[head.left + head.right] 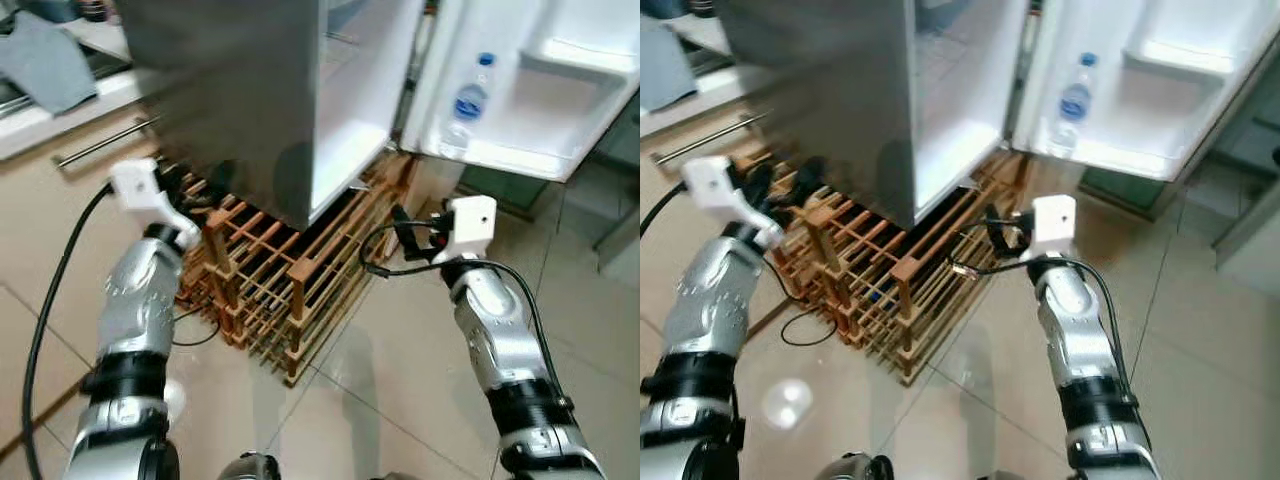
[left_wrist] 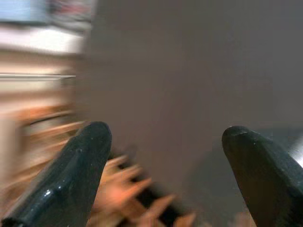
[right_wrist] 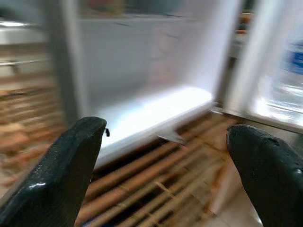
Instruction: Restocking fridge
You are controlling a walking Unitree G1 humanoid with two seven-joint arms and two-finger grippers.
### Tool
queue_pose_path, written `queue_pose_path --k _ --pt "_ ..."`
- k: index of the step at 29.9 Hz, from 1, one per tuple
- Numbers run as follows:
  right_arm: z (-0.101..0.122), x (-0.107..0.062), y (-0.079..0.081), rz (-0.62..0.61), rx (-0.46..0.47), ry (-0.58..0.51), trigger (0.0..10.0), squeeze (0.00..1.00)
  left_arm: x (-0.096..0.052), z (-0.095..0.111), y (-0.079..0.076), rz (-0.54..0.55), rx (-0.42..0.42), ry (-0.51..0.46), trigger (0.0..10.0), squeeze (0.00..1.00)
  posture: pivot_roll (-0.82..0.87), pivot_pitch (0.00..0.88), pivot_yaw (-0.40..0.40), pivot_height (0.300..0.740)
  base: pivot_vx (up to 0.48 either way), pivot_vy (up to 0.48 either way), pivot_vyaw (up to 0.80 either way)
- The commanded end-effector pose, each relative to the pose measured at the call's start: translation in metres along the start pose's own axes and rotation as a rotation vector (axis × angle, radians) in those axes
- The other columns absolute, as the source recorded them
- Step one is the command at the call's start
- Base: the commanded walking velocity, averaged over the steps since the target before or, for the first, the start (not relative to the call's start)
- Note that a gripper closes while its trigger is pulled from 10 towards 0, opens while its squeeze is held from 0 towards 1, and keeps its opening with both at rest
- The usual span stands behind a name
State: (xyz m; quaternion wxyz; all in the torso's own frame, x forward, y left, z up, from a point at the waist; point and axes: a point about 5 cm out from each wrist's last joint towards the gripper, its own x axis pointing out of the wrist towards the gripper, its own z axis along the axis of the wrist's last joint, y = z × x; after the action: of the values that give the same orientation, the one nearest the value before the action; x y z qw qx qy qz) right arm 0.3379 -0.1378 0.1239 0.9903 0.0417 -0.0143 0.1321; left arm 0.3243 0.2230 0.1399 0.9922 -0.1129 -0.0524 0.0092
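The fridge (image 1: pixel 230 100) stands with its grey steel side toward me, and its white door (image 1: pixel 560 110) is swung open to the right. A clear water bottle (image 1: pixel 470 100) with a blue cap and label stands in the door shelf. The lit white interior (image 3: pixel 142 113) shows in the right wrist view. My left gripper (image 1: pixel 190 195) is open and empty, held low by the fridge's left corner over a wooden slat rack (image 1: pixel 270 280). My right gripper (image 1: pixel 405 235) is open and empty, just right of the rack and below the open door. Both wrist views are blurred.
The wooden rack lies on the tiled floor (image 1: pixel 400 400) under and in front of the fridge. A counter with a grey cloth (image 1: pixel 45 60) and a drawer handle (image 1: pixel 105 143) is at the left. A black cable (image 1: pixel 50 300) trails by my left arm.
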Motion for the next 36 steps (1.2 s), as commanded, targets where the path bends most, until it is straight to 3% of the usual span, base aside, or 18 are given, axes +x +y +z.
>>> queue_pose_path --k 1,3,7,9,10,15,17,22,25,29,36 --pt "0.0 0.004 -0.002 0.003 0.038 -0.001 10.0 0.0 0.003 0.006 -0.02 -0.017 0.048 -0.028 10.0 0.0 0.09 0.0 -0.103 0.74 0.0 0.0 0.56" --pt "0.001 0.013 0.006 0.035 0.078 0.001 10.0 0.0 0.001 0.004 -0.039 -0.033 0.12 -0.035 10.0 0.0 0.14 0.0 -0.122 0.74 0.0 0.0 0.55" --pt "0.002 0.019 0.009 0.05 0.096 0.0 10.0 0.0 0.002 0.005 -0.048 -0.039 0.166 -0.051 10.0 0.0 0.16 0.0 -0.124 0.74 0.0 0.0 0.55" --pt "0.004 0.024 0.013 0.05 0.122 -0.017 10.0 0.0 0.007 0.012 -0.053 -0.045 0.284 -0.082 10.0 0.0 0.17 0.0 -0.109 0.74 0.0 0.0 0.51" --pt "0.005 0.025 0.013 0.048 0.129 -0.021 10.0 0.0 0.008 0.013 -0.053 -0.045 0.303 -0.085 10.0 0.0 0.17 0.0 -0.109 0.74 0.0 0.0 0.52" --pt "0.004 0.025 0.015 0.056 0.132 -0.036 10.0 0.0 0.012 0.014 -0.059 -0.051 0.273 -0.087 10.0 0.0 0.13 0.0 -0.084 0.74 0.0 0.0 0.51" --pt "0.002 0.024 0.017 0.064 0.129 -0.039 10.0 0.0 0.013 0.014 -0.06 -0.052 0.287 -0.087 10.0 0.0 0.1 0.0 -0.079 0.74 0.0 0.0 0.5" --pt "-0.004 0.014 0.01 0.06 0.108 -0.036 10.0 0.0 0.015 0.006 -0.054 -0.01 0.453 -0.039 10.0 0.0 0.07 0.0 -0.076 0.74 0.0 0.0 0.48" --pt "-0.01 0.008 0.004 0.027 0.101 -0.029 10.0 0.0 0.013 0.001 -0.047 0.013 0.443 -0.004 10.0 0.0 0.05 0.0 -0.054 0.74 0.0 0.0 0.48" --pt "-0.011 0.006 0.005 0.016 0.106 -0.035 10.0 0.0 0.013 0.002 -0.049 -0.002 0.438 -0.003 10.0 0.0 0.04 0.0 -0.033 0.74 0.0 0.0 0.48" --pt "-0.013 0.005 0.01 -0.009 0.123 -0.055 10.0 0.0 0.021 0.011 -0.054 -0.056 0.509 -0.029 10.0 0.0 0.0 0.0 0.03 0.74 0.0 0.0 0.48"
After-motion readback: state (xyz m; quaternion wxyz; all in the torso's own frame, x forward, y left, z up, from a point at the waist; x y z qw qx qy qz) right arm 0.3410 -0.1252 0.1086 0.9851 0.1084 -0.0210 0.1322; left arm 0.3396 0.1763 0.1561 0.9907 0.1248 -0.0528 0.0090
